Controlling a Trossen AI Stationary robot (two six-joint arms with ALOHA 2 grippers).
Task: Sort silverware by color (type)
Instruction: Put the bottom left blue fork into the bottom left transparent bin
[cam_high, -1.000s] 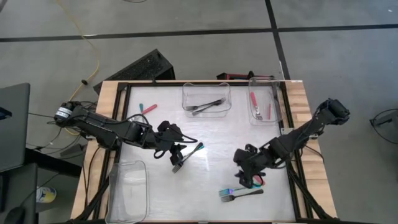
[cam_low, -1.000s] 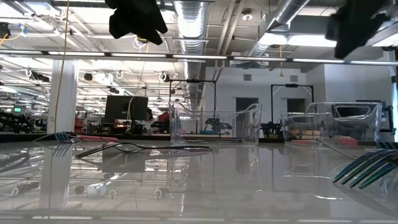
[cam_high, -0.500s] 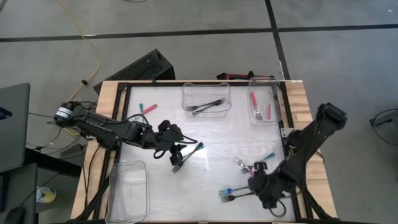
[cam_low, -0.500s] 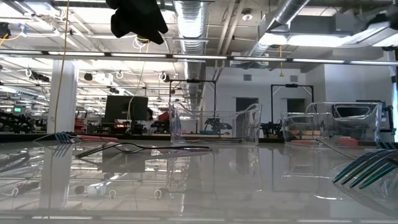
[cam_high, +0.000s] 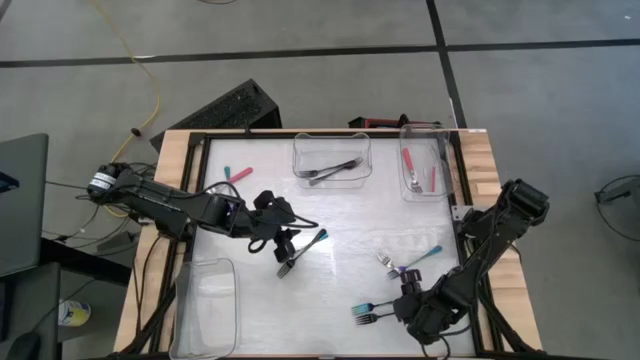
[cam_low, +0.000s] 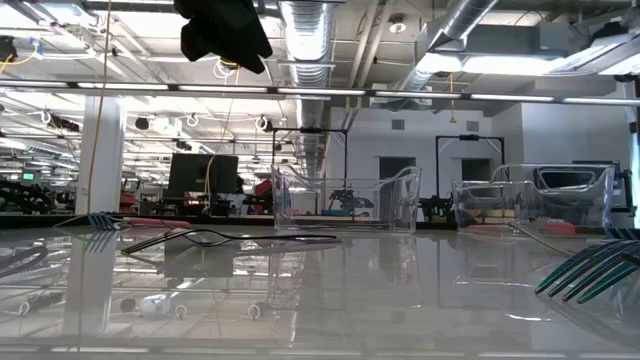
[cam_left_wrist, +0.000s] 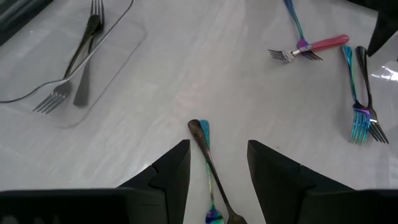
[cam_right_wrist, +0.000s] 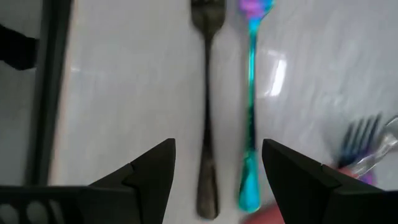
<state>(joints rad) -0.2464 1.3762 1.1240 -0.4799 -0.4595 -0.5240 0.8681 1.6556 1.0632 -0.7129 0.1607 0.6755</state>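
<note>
My left gripper (cam_high: 284, 243) (cam_left_wrist: 217, 147) hangs open well above the table, over a teal fork (cam_left_wrist: 206, 163) and a dark fork (cam_left_wrist: 214, 180) that lie side by side near the table's middle. My right gripper (cam_high: 406, 308) (cam_right_wrist: 217, 150) is open near the front edge. It points down over another dark fork (cam_right_wrist: 208, 124) and teal fork (cam_right_wrist: 249, 124), whose handles show between its fingers without touching them. A pink-handled fork (cam_high: 392, 267) and a teal fork (cam_high: 427, 256) lie just beyond. One more pink and teal pair (cam_high: 237, 175) lies at the far left.
A clear bin (cam_high: 332, 157) at the far middle holds dark forks. A second bin (cam_high: 424, 170) at the far right holds red ones. A third clear bin (cam_high: 205, 298) sits at the near left. A black frame (cam_high: 462, 215) borders the table.
My right gripper has swung toward the table's near edge and come down, rolling its wrist, from above the pink and teal forks to above the dark and teal pair at the front. The pink and teal forks now show uncovered. It has left the low view.
</note>
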